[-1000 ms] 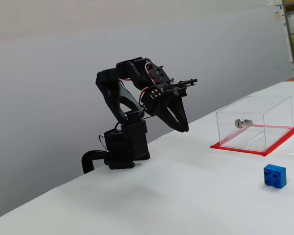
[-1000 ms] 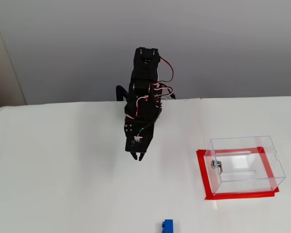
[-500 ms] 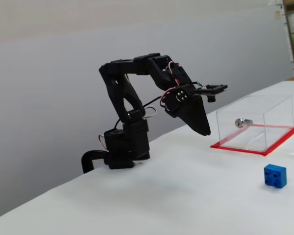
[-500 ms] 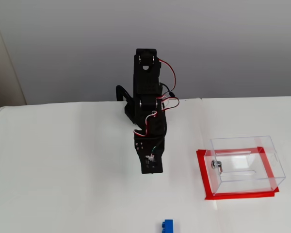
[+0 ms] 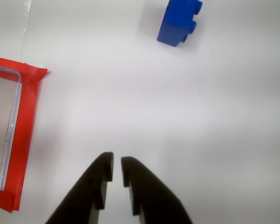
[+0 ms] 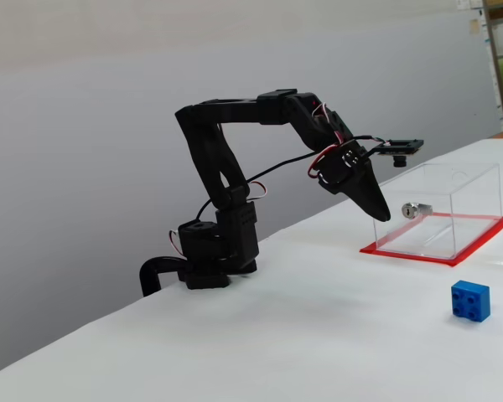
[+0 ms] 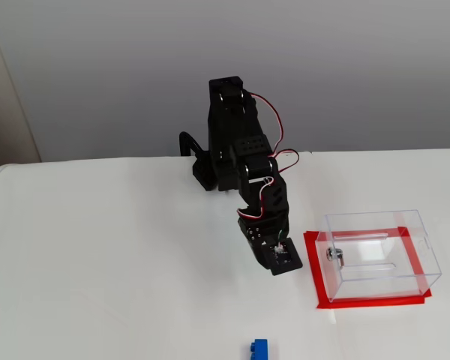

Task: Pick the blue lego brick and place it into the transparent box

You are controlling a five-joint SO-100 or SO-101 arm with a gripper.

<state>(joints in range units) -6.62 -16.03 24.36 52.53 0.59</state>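
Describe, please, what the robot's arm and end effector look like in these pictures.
The arm is matt black plastic throughout, built of blocky segments on a black base. Thin red, white and black cables loop between its joints. The end effector has two black, tapered, pointed fingers. No markings are legible.

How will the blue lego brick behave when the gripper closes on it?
The blue lego brick looks rigid, so it should not deform. It is small, probably light, and may skid on the smooth white table. Its flat sides make rolling unlikely. The gripper is nearly closed and must open first.
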